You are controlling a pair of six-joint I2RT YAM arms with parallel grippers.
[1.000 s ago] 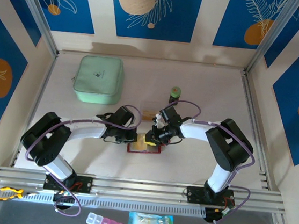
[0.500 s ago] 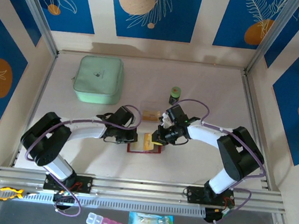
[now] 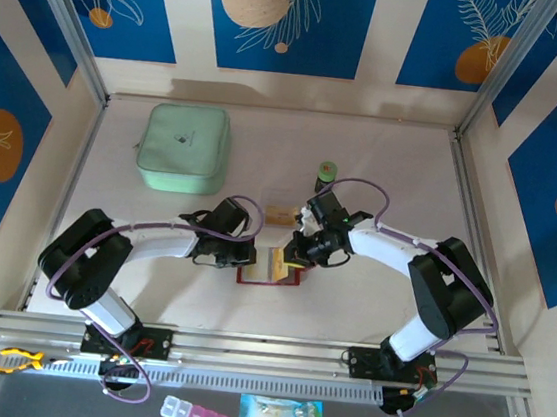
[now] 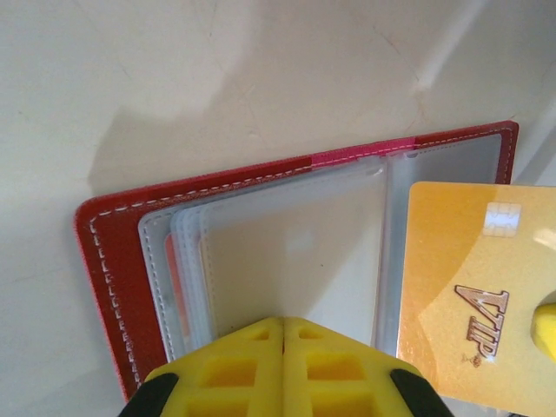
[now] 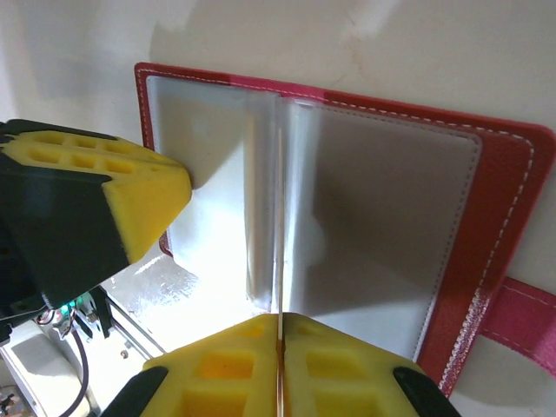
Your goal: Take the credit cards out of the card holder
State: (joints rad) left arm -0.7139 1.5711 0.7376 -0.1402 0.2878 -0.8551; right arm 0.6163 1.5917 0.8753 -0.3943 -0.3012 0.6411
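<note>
- Centrally on the bench [image 3: 393, 171], the card holder [image 3: 268, 282] [image 4: 113, 252] lies open and flat, its dark-red cover down and its clear sleeves facing up.
- Its pink snap tab [image 5: 521, 317] sticks out past one short edge and rests on the bench.
- One gold credit card [image 4: 460, 287] [image 3: 277, 262], marked "VIP", has most of its face outside the sleeves, over the half of the holder on the right arm's side. I cannot tell whether its far edge is free of the pocket.
- A strip of reddish-orange [image 4: 173, 287] shows behind the stacked sleeves on the other half. It looks like a card tucked inside.
- The right gripper [image 5: 280, 320] [image 3: 293, 258] has its fingers shut on the gold credit card. In the right wrist view the card runs edge-on as a thin line straight up from between the two yellow pads, above the holder's fold.
- The left gripper [image 4: 282, 323] [image 3: 246, 255] has its fingers pressed together with no gap, their tips on the clear sleeves of the holder's other half. Whether they pinch a sleeve or only press on it, I cannot tell.
- The two grippers face each other across the holder, close together but apart, and one left finger [image 5: 143, 195] touches the sleeve page.
- Just beyond the holder lies a small tan flat item [image 3: 280, 214].
- Farther back stands a small dark bottle with a green cap [image 3: 326, 177].
- Well apart, toward the far left of the bench, sits a mint-green pouch [image 3: 183, 147].
</note>
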